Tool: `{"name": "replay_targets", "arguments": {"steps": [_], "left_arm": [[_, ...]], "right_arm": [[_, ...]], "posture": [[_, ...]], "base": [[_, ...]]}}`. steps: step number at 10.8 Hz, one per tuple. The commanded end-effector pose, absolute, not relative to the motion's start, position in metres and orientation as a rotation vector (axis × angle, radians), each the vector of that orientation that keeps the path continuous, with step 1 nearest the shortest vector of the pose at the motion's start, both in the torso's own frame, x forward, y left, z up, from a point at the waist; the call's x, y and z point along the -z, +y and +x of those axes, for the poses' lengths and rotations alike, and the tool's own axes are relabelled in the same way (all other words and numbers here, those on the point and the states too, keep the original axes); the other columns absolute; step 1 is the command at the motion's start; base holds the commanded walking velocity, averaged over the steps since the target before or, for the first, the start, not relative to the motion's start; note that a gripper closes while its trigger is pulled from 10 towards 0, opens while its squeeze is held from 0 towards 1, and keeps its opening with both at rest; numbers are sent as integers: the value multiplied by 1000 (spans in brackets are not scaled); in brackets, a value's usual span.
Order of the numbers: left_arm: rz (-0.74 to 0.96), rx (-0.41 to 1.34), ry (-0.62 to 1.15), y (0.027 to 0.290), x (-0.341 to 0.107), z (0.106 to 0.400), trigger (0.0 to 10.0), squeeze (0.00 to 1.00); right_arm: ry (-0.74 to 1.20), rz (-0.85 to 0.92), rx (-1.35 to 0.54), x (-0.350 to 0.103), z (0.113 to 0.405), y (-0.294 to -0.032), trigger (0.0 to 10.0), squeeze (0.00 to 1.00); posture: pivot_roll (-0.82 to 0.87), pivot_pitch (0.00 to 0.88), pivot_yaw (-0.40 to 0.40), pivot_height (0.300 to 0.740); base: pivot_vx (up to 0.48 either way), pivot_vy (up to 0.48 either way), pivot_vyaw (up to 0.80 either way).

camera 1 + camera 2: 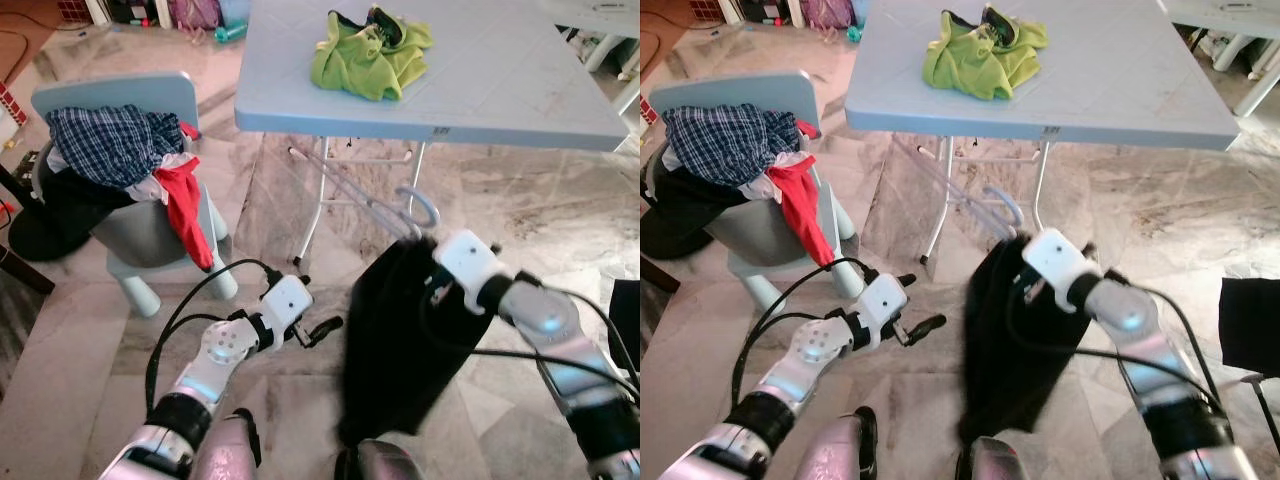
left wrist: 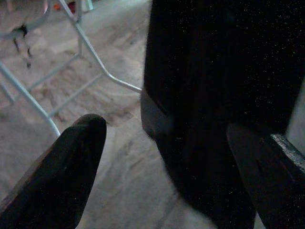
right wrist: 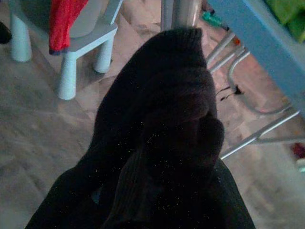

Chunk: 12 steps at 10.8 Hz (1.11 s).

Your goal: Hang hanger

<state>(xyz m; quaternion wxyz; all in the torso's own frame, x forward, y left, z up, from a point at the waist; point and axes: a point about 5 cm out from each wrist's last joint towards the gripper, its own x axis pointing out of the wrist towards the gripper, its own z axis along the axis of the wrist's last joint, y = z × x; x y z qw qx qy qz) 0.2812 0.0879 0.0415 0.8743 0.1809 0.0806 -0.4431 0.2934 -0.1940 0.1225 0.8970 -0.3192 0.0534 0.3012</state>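
A: While the right end effector (image 1: 428, 262) is pinching the black garment (image 1: 400, 340) at the hanger (image 1: 385, 208), below the desk (image 1: 520, 90) edge, what's the left doing?

B: Left end effector (image 1: 325, 328) is hovering beside the garment, fingers spread.

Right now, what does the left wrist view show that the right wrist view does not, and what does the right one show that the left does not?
The left wrist view has the left gripper's two black fingers, spread apart with floor between them. The right wrist view has the pale blue chair with a red cloth hanging from it, and the blue table edge. Both share the black garment, the metal table legs and the marbled floor.
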Motion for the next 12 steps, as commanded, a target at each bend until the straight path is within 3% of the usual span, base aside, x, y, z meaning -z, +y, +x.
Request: {"name": "replay_targets", "arguments": {"steps": [1,4,5,7,11,12], "left_arm": [[412,961,143,86,-48,278,10000,1000],[409,981,36,101,-74,276,10000,980],[443,1000,60,110,-75,271,10000,0],[344,1064,65,98,-93,262,10000,0],[343,1034,34,95,-109,268,10000,0],[362,1114,68,100,-99,261,2627,0]], "right_arm": [[85,-735,-661,-120,293,-190,10000,0],[195,-800,-816,-99,283,-191,10000,0],[241,-831,-838,-87,283,-192,10000,0],[295,-864,-832,-76,283,-191,10000,0],[324,-907,-905,-65,273,-191,10000,0],[329,-892,-979,-66,265,-194,10000,0]], "posture": [[-51,152,-59,740],[-42,157,-58,740],[-40,161,-58,740],[-36,162,-62,740],[-43,161,-67,740],[-48,162,-67,740]], "base": [[0,0,0],[0,0,0],[0,0,0],[0,0,0],[0,0,0],[0,0,0]]}}
